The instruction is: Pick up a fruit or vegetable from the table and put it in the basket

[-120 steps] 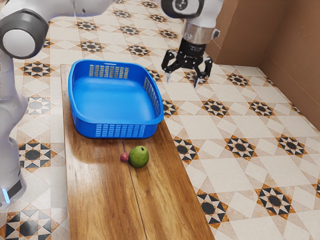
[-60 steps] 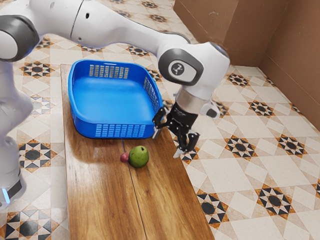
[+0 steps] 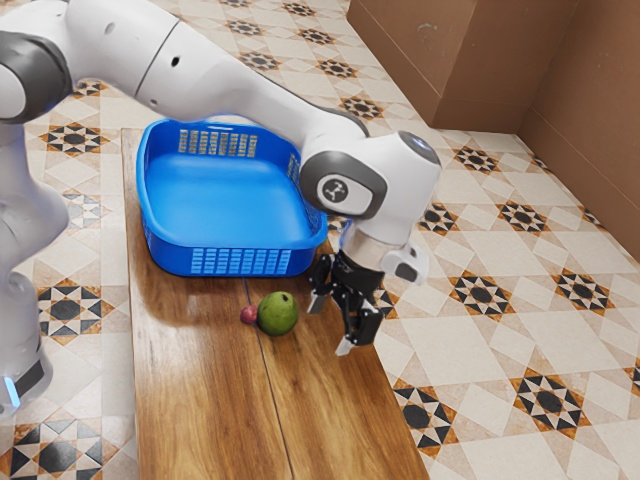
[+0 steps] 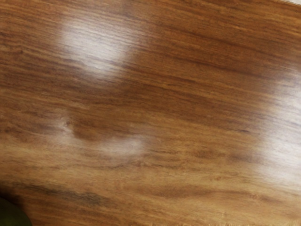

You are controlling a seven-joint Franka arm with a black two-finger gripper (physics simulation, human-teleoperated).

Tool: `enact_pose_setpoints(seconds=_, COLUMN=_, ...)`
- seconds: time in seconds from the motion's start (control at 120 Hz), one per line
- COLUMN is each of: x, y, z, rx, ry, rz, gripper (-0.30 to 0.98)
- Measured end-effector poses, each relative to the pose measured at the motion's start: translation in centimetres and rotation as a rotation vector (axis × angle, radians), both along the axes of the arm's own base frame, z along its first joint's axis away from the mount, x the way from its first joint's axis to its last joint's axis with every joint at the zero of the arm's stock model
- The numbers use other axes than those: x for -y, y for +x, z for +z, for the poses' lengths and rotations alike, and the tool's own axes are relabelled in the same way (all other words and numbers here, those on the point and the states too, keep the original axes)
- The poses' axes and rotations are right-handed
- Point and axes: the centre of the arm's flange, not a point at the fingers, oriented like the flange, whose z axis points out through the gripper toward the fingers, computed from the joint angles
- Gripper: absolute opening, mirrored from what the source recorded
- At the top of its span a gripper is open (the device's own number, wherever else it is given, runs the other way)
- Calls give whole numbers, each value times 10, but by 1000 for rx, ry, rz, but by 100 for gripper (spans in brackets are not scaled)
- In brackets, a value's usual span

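Note:
My black gripper (image 3: 330, 326) is low over the table's edge on the exterior view's right, its two fingers apart with nothing between them. Just to the exterior view's left of it, a round green fruit (image 3: 278, 313) rests on the wood, and a small reddish-pink fruit (image 3: 249, 315) sits against its side. A blue basket (image 3: 240, 244) with slotted walls stands on the same table, its visible floor bare. In the wrist view a dark green piece of the fruit (image 4: 11, 215) shows at a corner.
The wooden table (image 3: 200, 400) is narrow, with a tiled floor (image 3: 500, 350) beside it. My forearm passes over the basket's far corner on the exterior view's right. Brown walls (image 3: 590, 150) rise beyond the floor.
My gripper has come down and toward the exterior view's left, from beyond the basket to beside the green fruit. Its fingers remain apart. The basket and both fruits have stayed put.

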Motion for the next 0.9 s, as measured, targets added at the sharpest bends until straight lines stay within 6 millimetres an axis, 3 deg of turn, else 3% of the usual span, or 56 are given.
enact_pose_setpoints(seconds=0.058, x=-14, y=-5, z=6, rx=10, ry=-20, rz=-2, gripper=69)
enact_pose_setpoints(seconds=0.167, x=-80, y=-1, z=7, rx=13, ry=-44, rz=82, gripper=69)
enact_pose_setpoints(seconds=0.217, x=-94, y=-1, z=7, rx=16, ry=-49, rz=95, gripper=69)
enact_pose_setpoints(seconds=0.642, x=-86, y=0, z=3, rx=42, ry=-59, rz=14, gripper=69)
enact_pose_setpoints(seconds=0.9, x=-90, y=0, z=-14, rx=24, ry=-57, rz=7, gripper=69)
